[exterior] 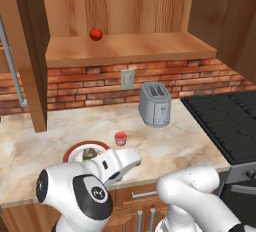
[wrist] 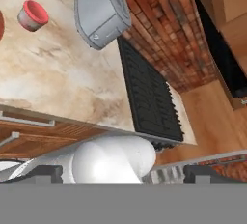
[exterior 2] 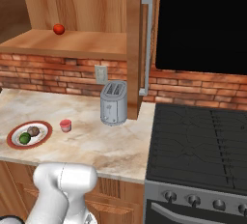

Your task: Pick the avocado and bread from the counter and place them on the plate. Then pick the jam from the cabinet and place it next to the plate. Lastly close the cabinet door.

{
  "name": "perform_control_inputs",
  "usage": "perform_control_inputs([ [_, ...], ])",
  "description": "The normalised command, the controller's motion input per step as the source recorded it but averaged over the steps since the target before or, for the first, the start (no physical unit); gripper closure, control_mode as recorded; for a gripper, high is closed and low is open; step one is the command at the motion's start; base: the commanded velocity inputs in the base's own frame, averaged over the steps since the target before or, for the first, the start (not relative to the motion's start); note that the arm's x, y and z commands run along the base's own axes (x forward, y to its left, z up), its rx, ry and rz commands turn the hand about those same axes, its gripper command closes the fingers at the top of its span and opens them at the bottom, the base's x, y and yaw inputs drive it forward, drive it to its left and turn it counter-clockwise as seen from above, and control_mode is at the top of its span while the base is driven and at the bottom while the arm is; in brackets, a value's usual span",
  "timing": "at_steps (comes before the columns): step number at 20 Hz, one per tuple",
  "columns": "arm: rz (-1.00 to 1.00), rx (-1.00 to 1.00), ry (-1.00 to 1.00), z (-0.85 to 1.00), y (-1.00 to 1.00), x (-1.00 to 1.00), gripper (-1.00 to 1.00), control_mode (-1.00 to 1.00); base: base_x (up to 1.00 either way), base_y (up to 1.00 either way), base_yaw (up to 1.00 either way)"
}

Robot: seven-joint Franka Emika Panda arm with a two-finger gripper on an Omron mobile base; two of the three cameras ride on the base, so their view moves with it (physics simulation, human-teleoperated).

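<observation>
The red-rimmed plate (exterior 2: 13, 143) lies on the counter (exterior 2: 99, 147) at the left, with the dark-green avocado (exterior 2: 24, 139) and the brown bread (exterior 2: 33, 131) on it. In the left base view my arm hides part of the plate (exterior: 75, 149), and the bread (exterior: 90, 153) shows on it. The pinkish jam (exterior 2: 65, 125) stands upright on the counter just right of the plate, also seen as jam (exterior: 120, 138) and jam (wrist: 33, 15). The cabinet door (exterior 2: 134, 44) and the left cabinet door (exterior: 31, 56) stand open. My gripper (wrist: 123, 174) is open and empty, high in front of the counter.
A grey toaster (exterior: 155, 105) stands against the brick wall, right of the jam. A red round fruit (exterior: 96, 34) sits on the cabinet shelf (exterior: 130, 48). A black stove (exterior 2: 202, 141) adjoins the counter on the right. Drawers run below the counter's front.
</observation>
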Motion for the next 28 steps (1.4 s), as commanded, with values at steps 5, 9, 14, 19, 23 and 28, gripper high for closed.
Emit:
perform_control_inputs([
  [5, 0.0, -0.28, 0.08, 0.0, 0.45, 0.0, -1.0, -1.0, 0.0, 0.0, 0.0],
  [9, 0.0, -0.27, 0.11, 0.0, 0.41, 0.0, -1.0, -1.0, 0.0, 0.0, 0.0],
  [14, 0.0, -0.22, 0.02, 0.0, 0.36, 0.0, -1.0, -1.0, 0.0, 0.0, 0.0],
  [19, 0.0, -0.19, 0.03, 0.02, 0.33, 0.0, -1.0, -1.0, 0.0, 0.0, 0.0],
  [23, 0.0, -0.15, 0.01, 0.08, 0.31, 0.0, -1.0, -1.0, 0.0, 0.0, 0.0],
  [28, -0.02, -0.12, 0.04, 0.18, 0.27, 0.01, -1.0, -1.0, 0.0, 0.0, 0.0],
])
